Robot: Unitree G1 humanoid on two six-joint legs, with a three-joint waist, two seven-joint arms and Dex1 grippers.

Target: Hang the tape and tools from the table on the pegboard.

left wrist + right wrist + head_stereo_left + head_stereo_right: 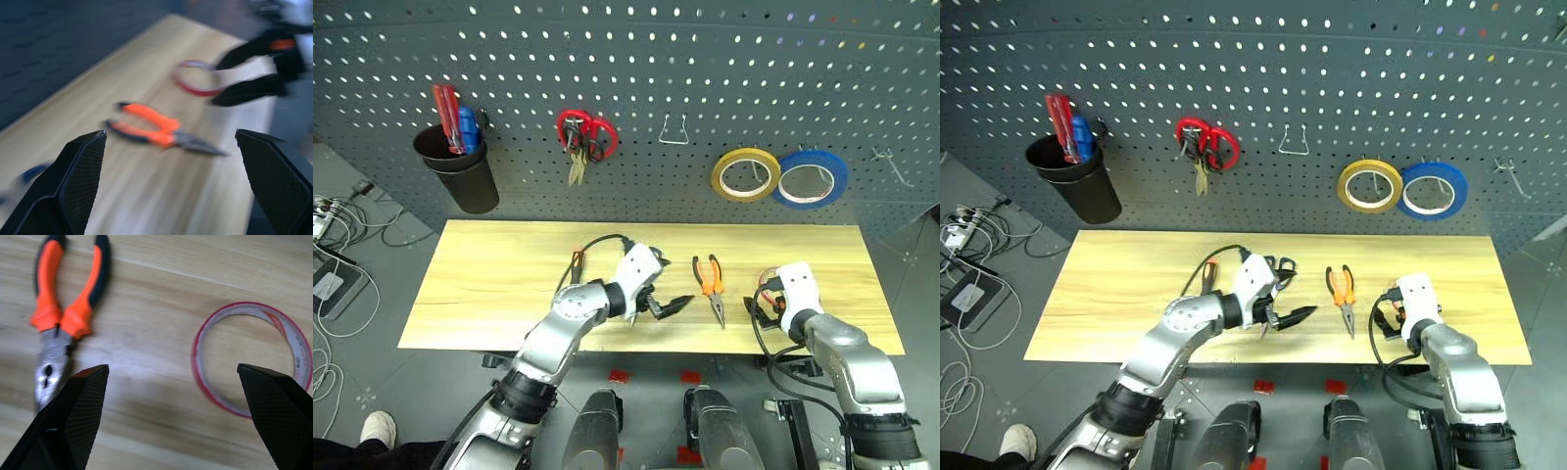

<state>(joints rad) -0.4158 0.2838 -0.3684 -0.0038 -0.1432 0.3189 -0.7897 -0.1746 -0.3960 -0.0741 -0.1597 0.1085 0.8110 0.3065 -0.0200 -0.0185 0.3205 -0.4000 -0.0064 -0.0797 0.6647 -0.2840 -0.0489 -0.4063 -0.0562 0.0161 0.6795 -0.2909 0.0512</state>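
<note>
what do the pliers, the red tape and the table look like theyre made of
Pliers: handles look like orange rubbery or plastic sleeves with black edging; the jaws are dull grey metal catching a little light.
Red tape: a thin glossy plastic film ring on a pale core, probably card or plastic.
Table: pale wood with visible grain and a smooth matt finish; it could be veneer or laminate.

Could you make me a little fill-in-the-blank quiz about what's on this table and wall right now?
1. The pliers on the table have ____ handles.
2. Beside the yellow roll on the pegboard hangs a ____ roll.
3. The red tape lies flat on the ____.
4. Both the left pincer and right pincer stand ____.

Missing words: orange; blue; table; open
</note>
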